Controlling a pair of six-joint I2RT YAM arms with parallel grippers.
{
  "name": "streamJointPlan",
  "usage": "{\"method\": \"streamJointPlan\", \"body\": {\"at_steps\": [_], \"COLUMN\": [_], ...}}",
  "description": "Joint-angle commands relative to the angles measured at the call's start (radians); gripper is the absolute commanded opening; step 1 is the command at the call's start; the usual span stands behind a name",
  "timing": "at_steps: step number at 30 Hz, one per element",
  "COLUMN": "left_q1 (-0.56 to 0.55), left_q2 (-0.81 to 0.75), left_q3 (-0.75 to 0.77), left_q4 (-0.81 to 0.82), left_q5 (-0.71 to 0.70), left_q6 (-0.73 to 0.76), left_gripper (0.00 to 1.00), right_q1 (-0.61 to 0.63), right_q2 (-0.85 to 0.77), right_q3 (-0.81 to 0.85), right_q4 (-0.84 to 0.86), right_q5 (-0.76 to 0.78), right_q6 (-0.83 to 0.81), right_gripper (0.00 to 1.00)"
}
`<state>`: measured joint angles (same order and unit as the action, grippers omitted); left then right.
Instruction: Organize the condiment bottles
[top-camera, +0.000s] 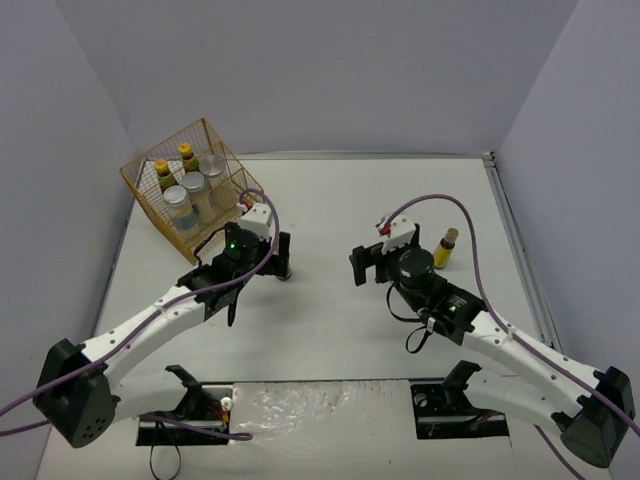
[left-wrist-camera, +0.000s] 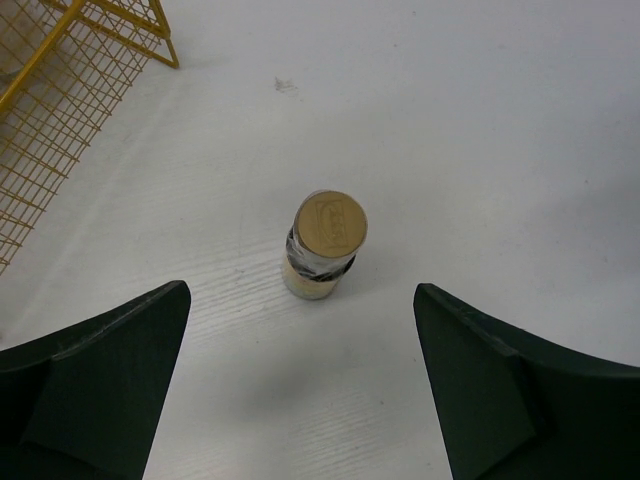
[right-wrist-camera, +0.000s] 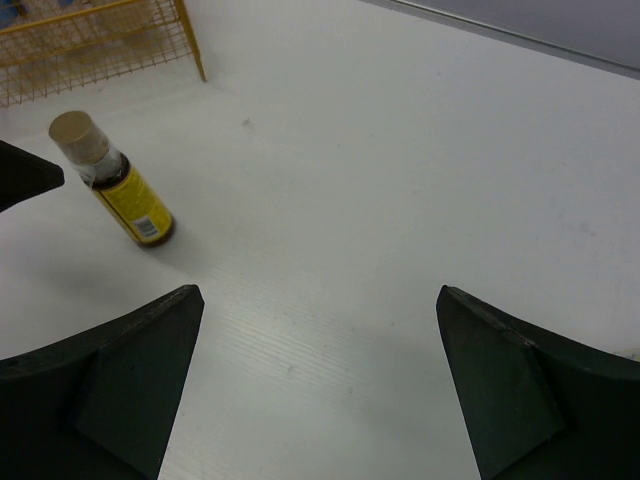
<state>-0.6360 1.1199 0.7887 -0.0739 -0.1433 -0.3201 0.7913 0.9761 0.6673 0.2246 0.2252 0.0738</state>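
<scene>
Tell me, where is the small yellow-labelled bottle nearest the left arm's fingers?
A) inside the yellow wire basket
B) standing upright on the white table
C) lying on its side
B: the small yellow-labelled bottle stands upright on the white table, outside the yellow wire basket, ahead of the left fingers.

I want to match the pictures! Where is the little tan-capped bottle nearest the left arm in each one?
Top external: the little dark bottle with a round tan cap stands just left of centre, only partly visible.
Left wrist: centre, upright, seen from above.
Right wrist: upper left, yellow label showing.
Shared landmark: the yellow wire basket, upper left in every view.
</scene>
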Motion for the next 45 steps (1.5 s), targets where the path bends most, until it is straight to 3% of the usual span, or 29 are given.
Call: {"method": "streamJointPlan", "body": {"at_steps": [1, 10, 19, 24, 32, 45], "left_q1": [-0.037, -0.058, -0.067, -0.065, 0.028, 0.278], "left_q2": [0.065, 0.195, 0.217, 0.194, 0.171, 0.331], "left_q3": [0.066, 0.085, 0.107, 0.137, 0.343, 0.622], "left_q4": [0.167, 0.261, 0.262, 0.234, 0.107, 0.080], "left_q5": [-0.146, -0.187, -0.191, -0.216, -0.320, -0.275], "left_q6": [-0.008, -0.022, -0.035, -0.033, 0.006, 0.009], "left_gripper": [0.89, 0.65, 0.20, 0.04, 0.00, 0.00], "right_q1": [-0.024, -0.053, -0.057, -0.057, -0.058, -0.060], "right_q2": [-0.126, -0.209, -0.221, -0.224, -0.238, -0.257], "right_q3": [-0.035, -0.064, -0.074, -0.075, -0.072, -0.069], "right_q4": [-0.017, -0.021, -0.019, -0.018, -0.020, -0.030], "right_q5": [0.097, 0.084, 0.080, 0.077, 0.077, 0.049], "right_q6": [0.054, 0.046, 0.043, 0.044, 0.045, 0.069], "right_gripper": [1.00, 1.00, 1.00, 1.00, 1.00, 1.00]}}
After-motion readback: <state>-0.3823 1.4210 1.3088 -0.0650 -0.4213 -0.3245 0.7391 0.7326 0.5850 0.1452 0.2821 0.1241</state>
